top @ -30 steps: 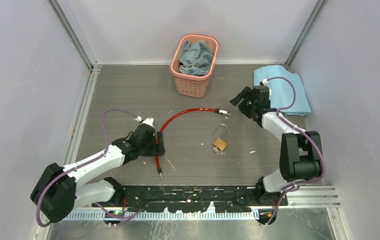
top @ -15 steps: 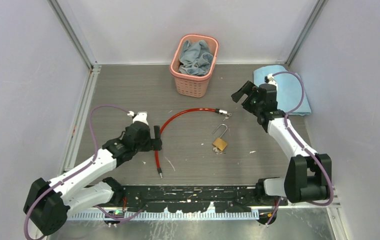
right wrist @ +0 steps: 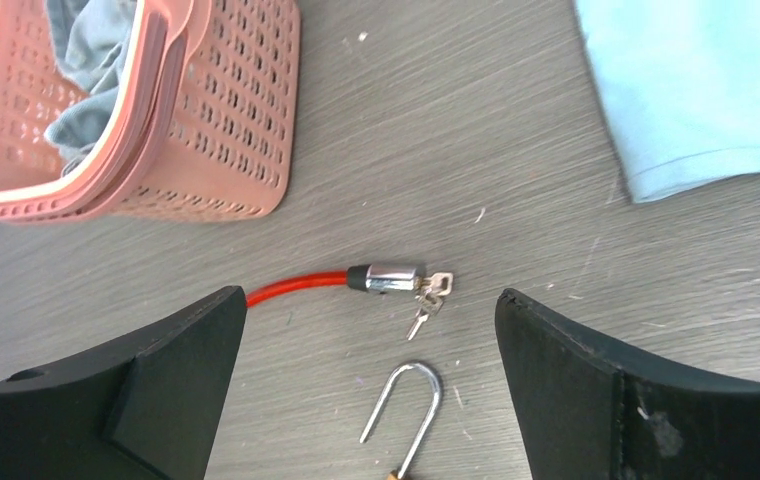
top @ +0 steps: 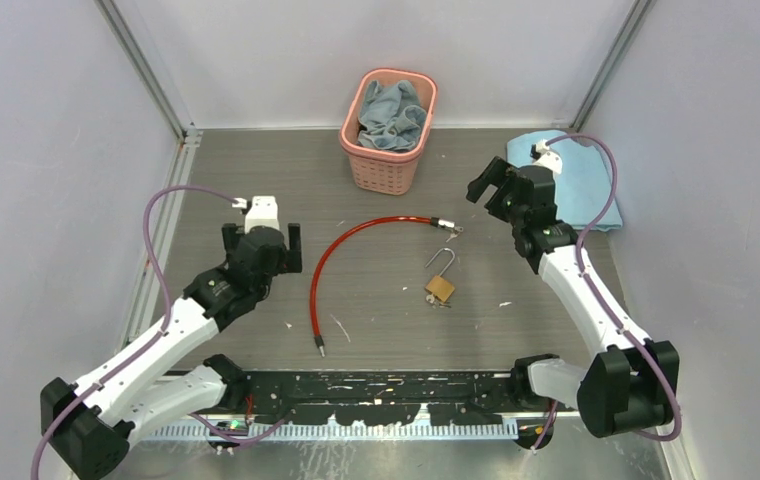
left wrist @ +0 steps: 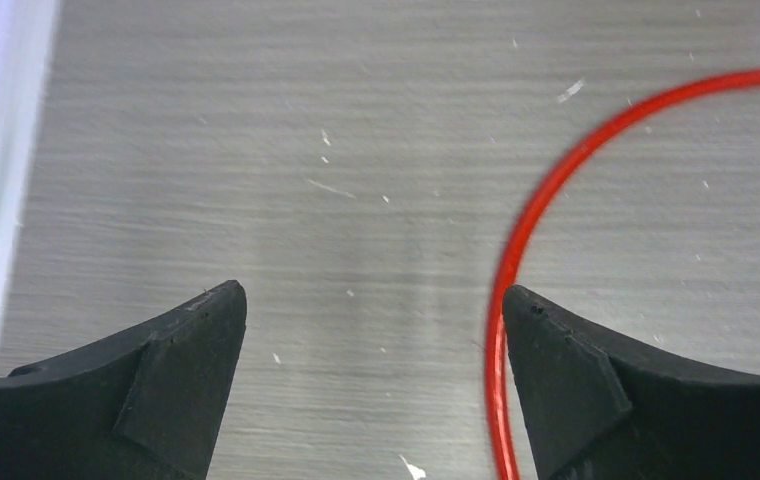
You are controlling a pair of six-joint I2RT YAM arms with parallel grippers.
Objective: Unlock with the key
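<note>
On the table [top: 236, 170], centre right of the top view: brass padlock [top: 440, 288], shackle open. Just above it: keys [top: 453, 231], touching the metal end of the red cable [top: 328, 262]. Left of centre: left pincer [top: 262, 236], spread wide, gripping nothing, beside the cable's curve. Upper right: right pincer [top: 489, 182], likewise wide and empty, near the blue cloth [top: 586, 190].

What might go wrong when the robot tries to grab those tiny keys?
The keys are small and flat, right by the metal end of the red cable, so the open right gripper might pinch the cable instead. The padlock lies loose, with nothing holding it, so it may slide when pushed.
</note>
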